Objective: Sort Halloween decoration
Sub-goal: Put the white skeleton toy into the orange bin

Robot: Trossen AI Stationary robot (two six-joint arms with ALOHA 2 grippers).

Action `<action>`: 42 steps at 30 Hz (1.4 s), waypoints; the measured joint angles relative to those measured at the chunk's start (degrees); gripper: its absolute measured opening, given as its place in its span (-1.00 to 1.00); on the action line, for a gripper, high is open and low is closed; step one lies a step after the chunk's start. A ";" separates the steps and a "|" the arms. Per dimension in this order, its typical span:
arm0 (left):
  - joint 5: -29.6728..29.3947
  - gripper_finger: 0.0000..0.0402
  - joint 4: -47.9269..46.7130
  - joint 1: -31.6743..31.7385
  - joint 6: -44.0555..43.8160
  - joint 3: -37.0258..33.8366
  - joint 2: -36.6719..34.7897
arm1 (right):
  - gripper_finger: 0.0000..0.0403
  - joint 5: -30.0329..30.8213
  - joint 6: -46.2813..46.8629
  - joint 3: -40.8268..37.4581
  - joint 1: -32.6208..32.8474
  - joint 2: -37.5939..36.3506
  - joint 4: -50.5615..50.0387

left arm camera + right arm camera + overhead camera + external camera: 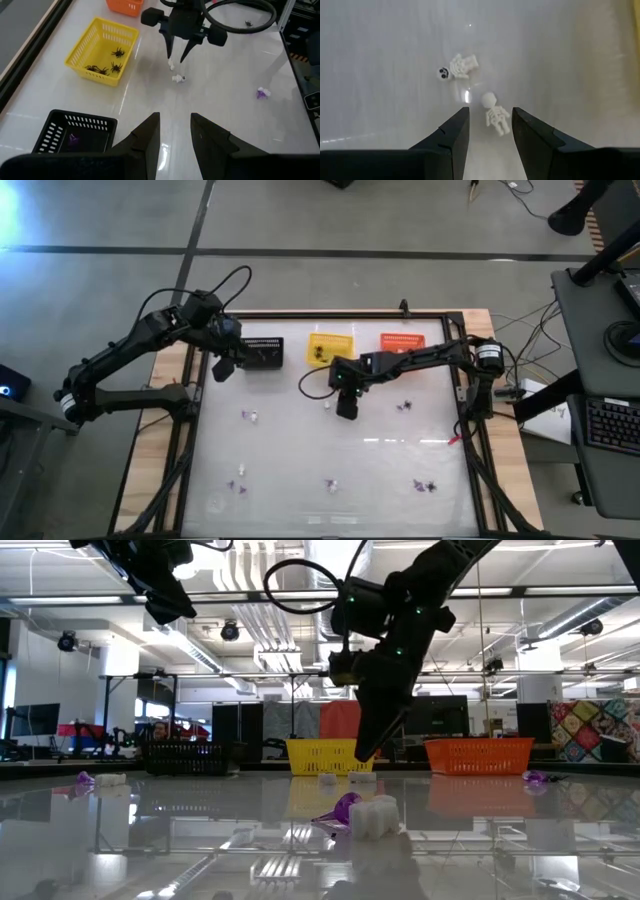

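1. Two white skeleton trinkets lie close together on the white table, just in front of the right gripper: one skeleton sits between its fingertips, the other skeleton a little farther out.
2. Right gripper stands over the table's middle, pointing down, jaws parted and empty (nothing pinched between them).
3. Left gripper hangs above the black basket at the table's far left, jaws parted and holding nothing.
4. Inside the black basket a purple trinket shows through the mesh.
5. Yellow basket, next along the far edge, holds several black spiders.
6. Orange basket stands to its right; its contents cannot be made out.
7. Other small purple and white trinkets are scattered over the near half of the table, mostly in close pairs, with one black spider near the front right.
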 joint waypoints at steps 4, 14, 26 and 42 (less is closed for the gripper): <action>0.00 -0.55 0.03 0.00 0.00 0.01 0.00 | -0.31 -0.09 0.20 -1.29 0.00 0.00 1.14; 0.00 -0.55 0.06 0.00 0.00 0.02 0.00 | -0.31 0.04 0.39 -6.30 -0.39 0.02 9.42; 0.00 -0.55 0.45 0.00 0.00 0.02 0.00 | -0.35 0.25 4.05 -9.27 -0.44 -0.07 12.74; 0.00 -0.55 0.64 0.00 -0.02 -0.61 0.02 | -0.95 -0.25 13.89 -8.22 -0.52 -0.15 10.29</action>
